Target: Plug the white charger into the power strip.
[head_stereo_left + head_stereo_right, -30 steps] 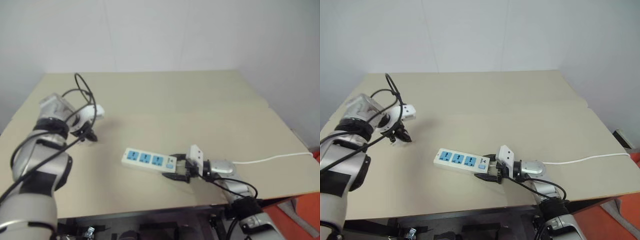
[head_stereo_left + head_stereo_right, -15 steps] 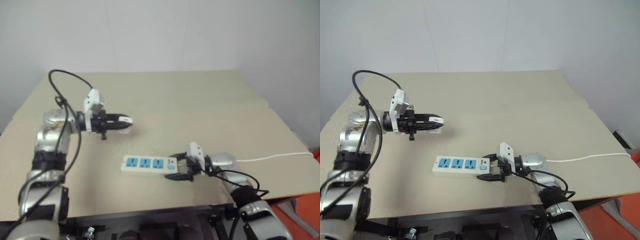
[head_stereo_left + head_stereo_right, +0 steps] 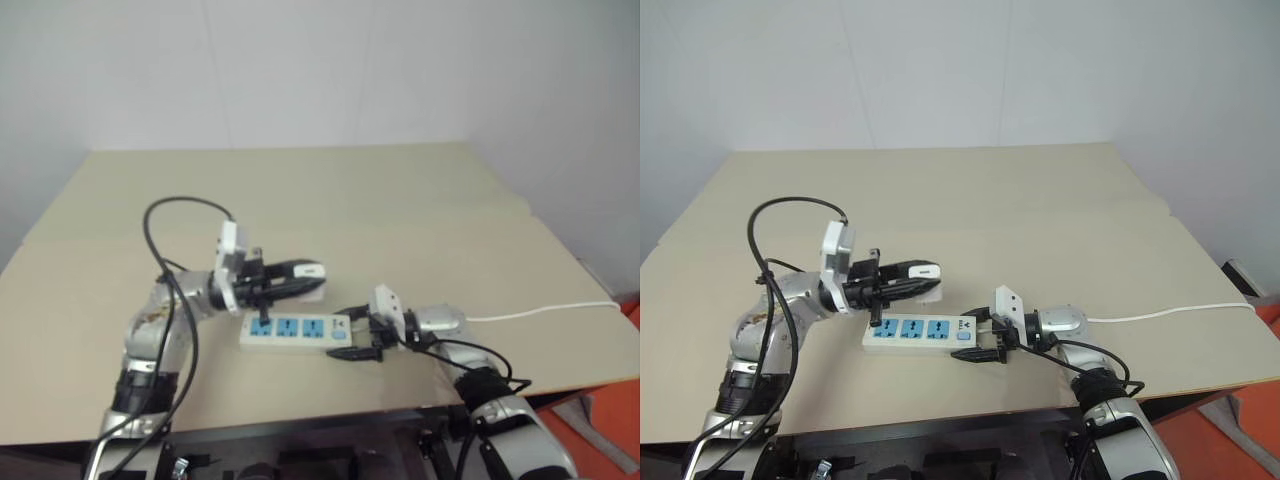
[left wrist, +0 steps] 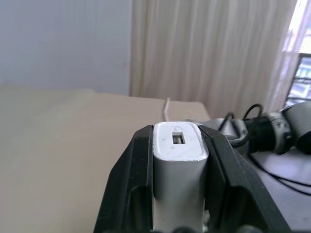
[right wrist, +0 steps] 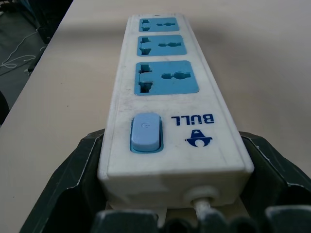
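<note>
Head view: my left fingers (image 3: pixel 925 270) pinch the small white rounded charger (image 3: pixel 928 272) just above the long white power strip (image 3: pixel 920 332) with blue sockets on the beige tabletop (image 3: pixel 1040 220).
Left wrist: charger clamped between both fingers.
Right wrist: my right fingers (image 5: pixel 175 213) grip the strip's switch end; line prongs over a socket, press straight down.

1. A beige table (image 3: pixel 1040 210) spreads across the head views, its surface bare toward the far edge.
2. A pale plain wall (image 3: pixel 940 70) rises behind it.
3. Cream curtains (image 4: pixel 209 53) hang beside a window (image 4: pixel 301 53).
</note>
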{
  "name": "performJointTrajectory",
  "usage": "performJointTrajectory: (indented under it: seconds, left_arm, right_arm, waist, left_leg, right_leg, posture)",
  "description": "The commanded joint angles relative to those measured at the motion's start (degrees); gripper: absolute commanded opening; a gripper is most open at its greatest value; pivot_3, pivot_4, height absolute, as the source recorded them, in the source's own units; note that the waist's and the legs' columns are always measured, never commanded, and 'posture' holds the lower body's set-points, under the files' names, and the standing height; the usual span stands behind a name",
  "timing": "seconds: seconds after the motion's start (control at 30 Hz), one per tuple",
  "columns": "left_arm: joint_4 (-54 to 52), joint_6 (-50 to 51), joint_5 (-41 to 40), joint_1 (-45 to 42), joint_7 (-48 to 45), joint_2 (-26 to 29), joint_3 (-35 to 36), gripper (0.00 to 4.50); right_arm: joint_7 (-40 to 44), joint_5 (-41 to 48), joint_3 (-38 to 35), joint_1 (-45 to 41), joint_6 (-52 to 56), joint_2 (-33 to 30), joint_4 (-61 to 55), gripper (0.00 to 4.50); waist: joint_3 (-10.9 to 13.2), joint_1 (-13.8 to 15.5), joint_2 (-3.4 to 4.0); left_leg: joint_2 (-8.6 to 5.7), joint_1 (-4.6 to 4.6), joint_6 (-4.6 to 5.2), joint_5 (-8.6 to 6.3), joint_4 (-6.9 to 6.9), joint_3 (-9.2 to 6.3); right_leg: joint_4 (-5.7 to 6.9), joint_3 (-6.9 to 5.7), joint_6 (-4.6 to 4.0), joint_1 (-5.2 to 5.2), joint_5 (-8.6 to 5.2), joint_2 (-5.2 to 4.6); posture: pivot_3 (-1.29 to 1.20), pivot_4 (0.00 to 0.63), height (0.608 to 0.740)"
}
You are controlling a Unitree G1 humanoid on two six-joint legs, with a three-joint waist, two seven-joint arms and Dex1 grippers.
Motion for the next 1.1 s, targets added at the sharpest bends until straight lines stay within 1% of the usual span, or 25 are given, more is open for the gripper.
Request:
performJointTrajectory:
  seconds: [0.03,0.37,0.53,0.87,1.1]
  left_arm:
    - [-1.7,-2.3,-0.5,2.2,-2.0,0.6,-2.4,1.02]
    - [2.3,-6.5,0.6,3.3,-3.1,1.3,-4.2,1.02]
    - [5.3,-10.6,2.8,3.8,-3.8,1.6,-5.1,1.02]
    - [9.2,-14.9,4.1,3.4,-4.2,0.0,-6.3,1.02]
    - [9.6,-15.9,4.4,3.7,-4.9,-0.5,-7.3,1.02]
  right_arm:
    - [0.3,-1.3,1.8,0.2,0.5,0.6,0.3,3.42]
    - [1.5,-1.4,2.4,1.2,1.2,-0.3,-0.9,3.42]
    - [2.6,-1.4,2.9,1.0,1.5,-0.6,-0.9,3.42]
    - [2.3,-1.3,2.7,1.3,1.9,-0.9,-1.6,3.42]
    - [1.5,-1.2,2.4,1.7,2.0,-0.9,-2.2,3.42]
  waist:
    - [0.0,0.0,0.00]
    - [0.0,0.1,0.01]
    - [0.0,0.2,0.02]
    - [0.0,0.3,0.02]
    - [0.0,0.3,0.02]
  left_leg:
    - [0.00,0.00,0.00,0.00,0.00,0.01]
    - [0.00,0.01,0.01,-0.01,-0.01,0.05]
    - [0.00,0.00,0.02,-0.01,-0.01,0.06]
    - [0.00,-0.01,0.03,-0.02,-0.02,0.07]
    - [0.00,-0.02,0.03,-0.02,-0.02,0.07]
  right_leg:
    - [-0.01,0.00,0.00,0.00,0.00,0.00]
    - [-0.07,0.03,-0.01,0.01,0.00,0.00]
    - [-0.09,0.03,0.00,0.00,0.00,0.00]
    - [-0.11,0.02,0.00,0.00,-0.01,0.00]
    - [-0.12,0.02,0.00,-0.01,-0.01,0.00]
  posture:
    - [0.00,0.150,0.740]
    - [0.00,0.150,0.740]
    - [0.00,0.150,0.740]
    - [0.00,0.150,0.740]
    - [0.00,0.150,0.740]
